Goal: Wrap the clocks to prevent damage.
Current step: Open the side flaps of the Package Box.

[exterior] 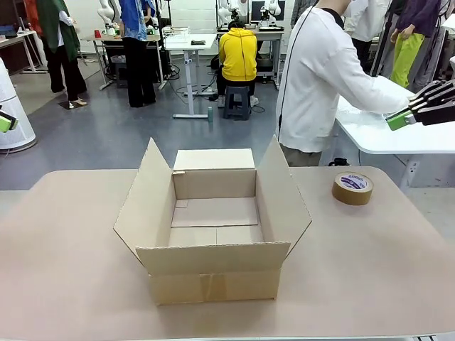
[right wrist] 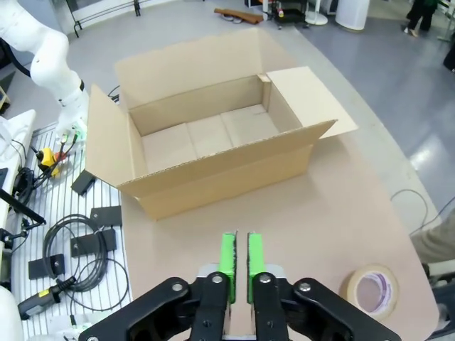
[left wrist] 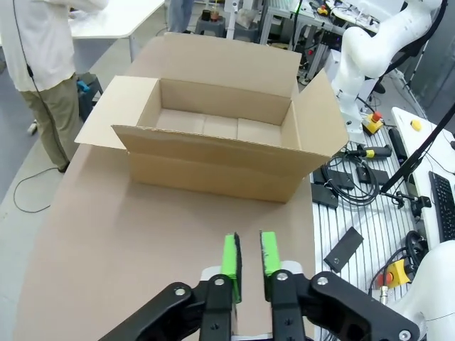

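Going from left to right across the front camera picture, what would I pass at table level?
left gripper → cardboard box → roll of tape → right gripper
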`<state>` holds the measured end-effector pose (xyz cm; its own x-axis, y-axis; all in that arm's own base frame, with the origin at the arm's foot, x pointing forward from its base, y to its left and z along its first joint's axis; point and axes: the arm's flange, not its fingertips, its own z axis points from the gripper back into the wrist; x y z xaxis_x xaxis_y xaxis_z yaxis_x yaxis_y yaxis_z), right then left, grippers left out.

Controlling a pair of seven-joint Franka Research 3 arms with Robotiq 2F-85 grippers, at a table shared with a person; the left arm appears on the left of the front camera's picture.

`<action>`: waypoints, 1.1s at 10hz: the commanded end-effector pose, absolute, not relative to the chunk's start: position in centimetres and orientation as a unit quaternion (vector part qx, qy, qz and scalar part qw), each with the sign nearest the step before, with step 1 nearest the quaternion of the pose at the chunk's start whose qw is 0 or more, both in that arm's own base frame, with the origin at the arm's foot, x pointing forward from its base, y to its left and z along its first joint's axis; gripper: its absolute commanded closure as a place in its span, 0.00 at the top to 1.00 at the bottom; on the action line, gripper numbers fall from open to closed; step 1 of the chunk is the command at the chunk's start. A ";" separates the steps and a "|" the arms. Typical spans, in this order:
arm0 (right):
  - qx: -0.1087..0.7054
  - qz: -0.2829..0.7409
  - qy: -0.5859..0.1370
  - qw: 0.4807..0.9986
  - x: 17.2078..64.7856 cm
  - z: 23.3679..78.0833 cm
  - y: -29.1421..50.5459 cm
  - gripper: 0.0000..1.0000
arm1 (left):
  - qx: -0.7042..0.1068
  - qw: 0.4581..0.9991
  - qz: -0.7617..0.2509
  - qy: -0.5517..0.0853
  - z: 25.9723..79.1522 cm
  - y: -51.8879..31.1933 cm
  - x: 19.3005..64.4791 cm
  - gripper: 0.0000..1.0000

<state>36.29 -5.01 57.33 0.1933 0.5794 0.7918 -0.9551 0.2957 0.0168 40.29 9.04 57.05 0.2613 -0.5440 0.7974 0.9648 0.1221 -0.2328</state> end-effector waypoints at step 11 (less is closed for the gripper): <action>0.268 0.399 -0.307 0.821 38.3 62.5 3.8 0.00 | -0.340 0.777 -0.486 -0.211 62.7 3.5 41.2 0.00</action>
